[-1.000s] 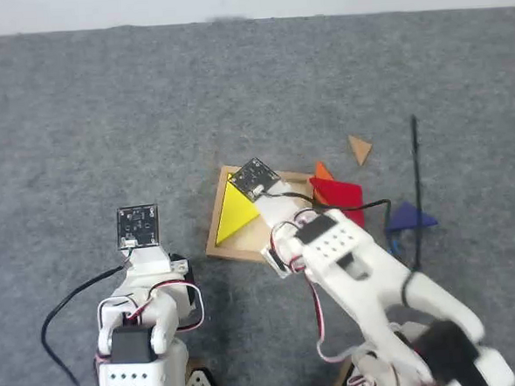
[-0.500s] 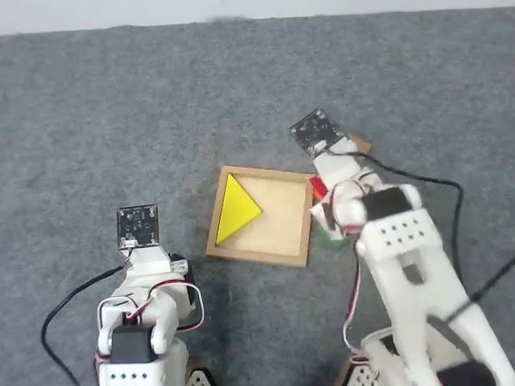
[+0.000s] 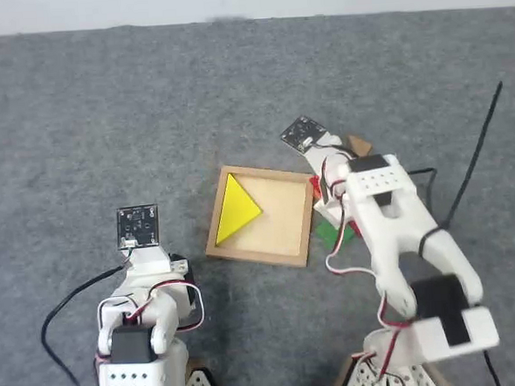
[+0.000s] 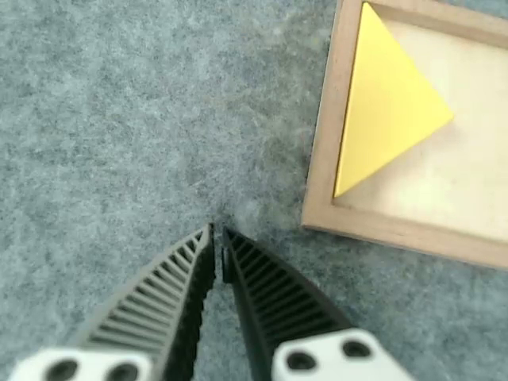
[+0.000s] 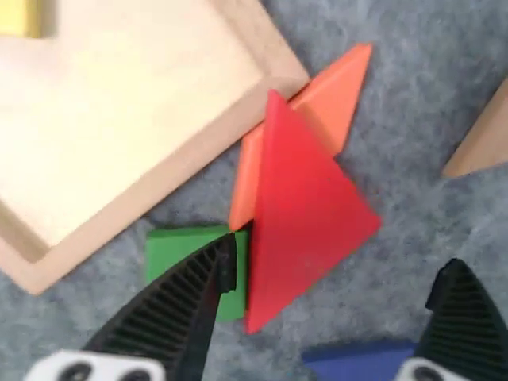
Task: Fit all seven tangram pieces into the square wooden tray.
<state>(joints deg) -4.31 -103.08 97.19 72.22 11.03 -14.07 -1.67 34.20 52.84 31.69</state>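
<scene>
**Wooden tray** (image 3: 260, 258): one piece is seated, the yellow triangle (image 3: 235, 210), laid against a rim. Six are judged outstanding.

**Loose on the surface** (image 3: 103, 97) beside the tray: five are counted, the red triangle (image 5: 302, 214), orange piece (image 5: 333, 95), green piece (image 5: 178, 250), blue piece (image 5: 357, 361) and tan triangle (image 5: 480, 147). The last piece cannot be located.

**Right claw** (image 5: 341, 266): spread wide over the red triangle, nothing held.

**Left claw** (image 4: 216, 238): pinched nearly shut, empty, near the tray's corner.

**Obscured:** blue and tan are cut off at the edge, and orange is partly covered by red.

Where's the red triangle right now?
In the right wrist view, the red triangle lies just outside a corner of the tray, overlapping the orange piece, green piece beside it, between the open fingers of the right gripper.
</scene>
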